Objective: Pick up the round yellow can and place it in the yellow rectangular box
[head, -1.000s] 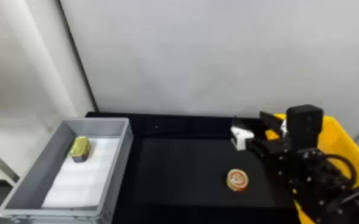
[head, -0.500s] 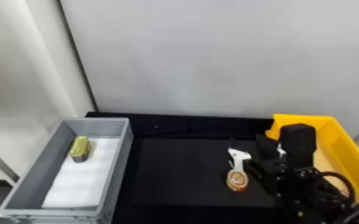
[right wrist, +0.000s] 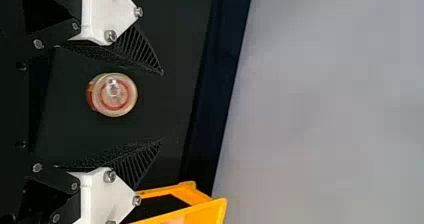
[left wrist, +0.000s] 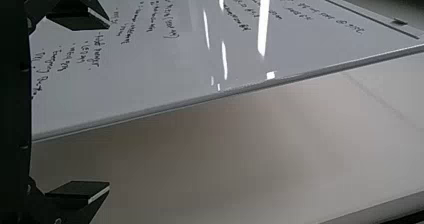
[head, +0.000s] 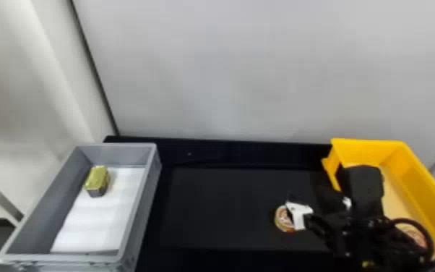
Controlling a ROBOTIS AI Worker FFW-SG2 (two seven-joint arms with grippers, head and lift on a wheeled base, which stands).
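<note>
Left gripper [left wrist: 109,105] spread wide, holding nothing! Head view has the round yellow can [head: 281,218] on the black surface [head: 224,209], partly covered by the right gripper [head: 309,199]; the right wrist view bares its whole lid between parted, unclosed fingers [right wrist: 137,54].

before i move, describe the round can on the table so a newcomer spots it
On the black table, between the gray bin and the yellow box, a red-ringed can sits below the right claw's open fingers. Unlike the gold-topped block in the bin, it is round and outside both containers.
</note>
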